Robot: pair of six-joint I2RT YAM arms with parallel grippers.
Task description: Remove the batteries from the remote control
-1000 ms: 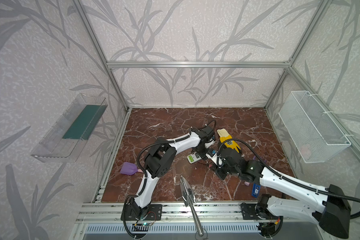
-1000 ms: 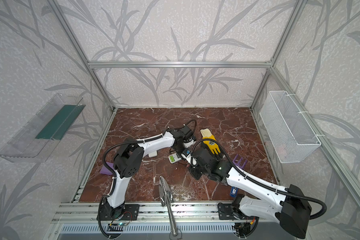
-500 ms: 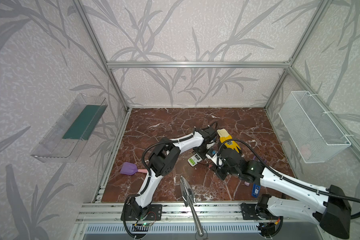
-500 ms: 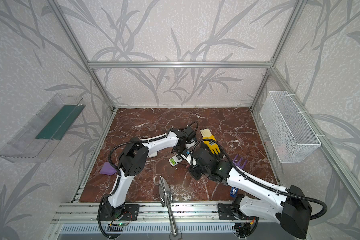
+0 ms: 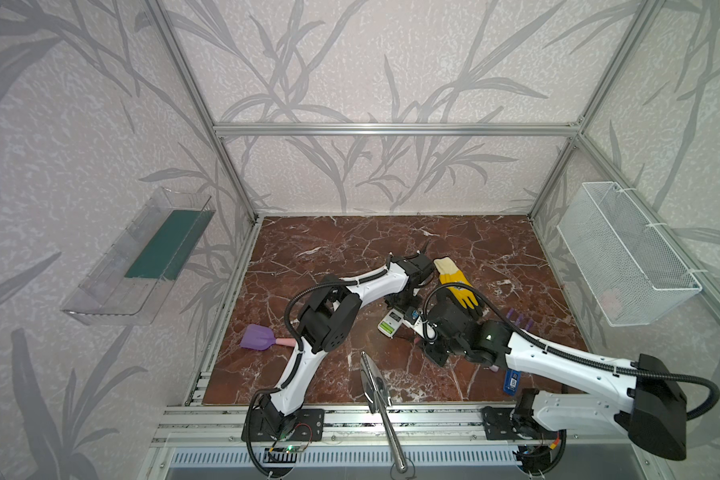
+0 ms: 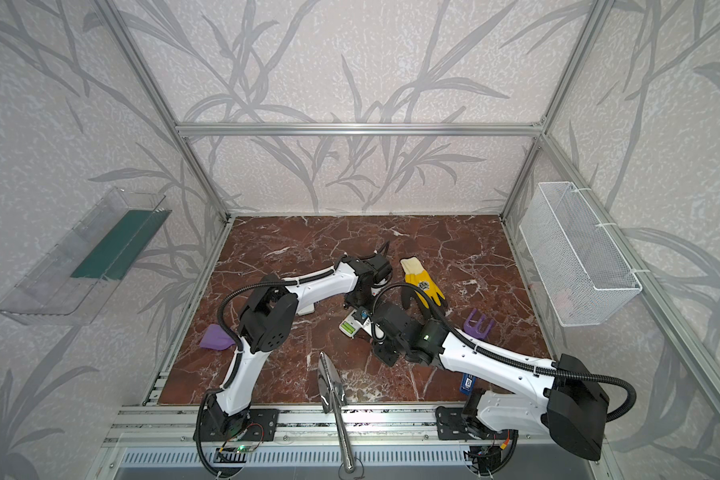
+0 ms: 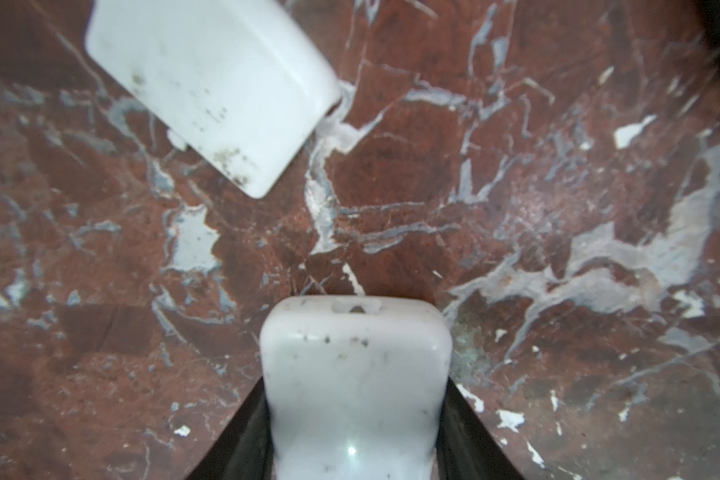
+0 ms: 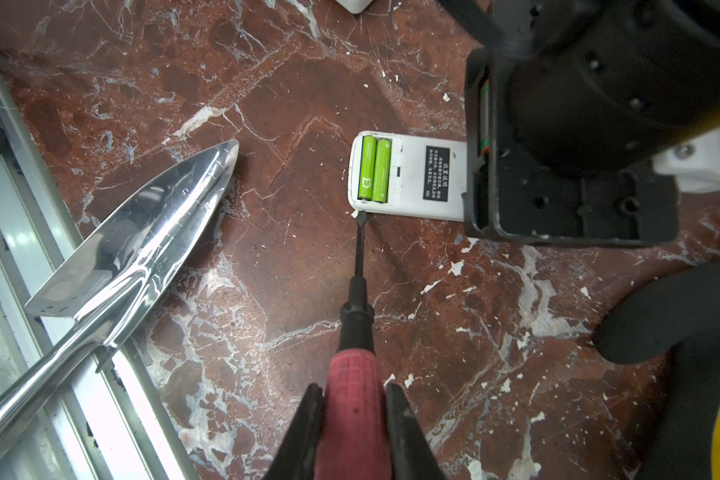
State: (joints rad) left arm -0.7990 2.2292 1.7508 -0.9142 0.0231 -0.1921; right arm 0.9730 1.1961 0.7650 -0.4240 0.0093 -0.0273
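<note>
1. The bench (image 5: 329, 257) carries the remote control (image 8: 416, 178), lying face-down with its compartment uncovered.
2. The left fingers (image 7: 242, 436) clasp the remote's far end. A weak hold risks pivoting under prying.
3. The right fingers (image 8: 304, 436) clench the screwdriver (image 8: 358, 266), its tip at the casing corner, where it may slip.
4. The batteries (image 8: 374, 170), two green cells, sit seated in the compartment. They may spring out and roll.

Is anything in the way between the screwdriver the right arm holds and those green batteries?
Nothing visible blocks it. The green batteries lie uncovered in the remote; the screwdriver in the right fingers has its tip at the remote's edge beside them.
</note>
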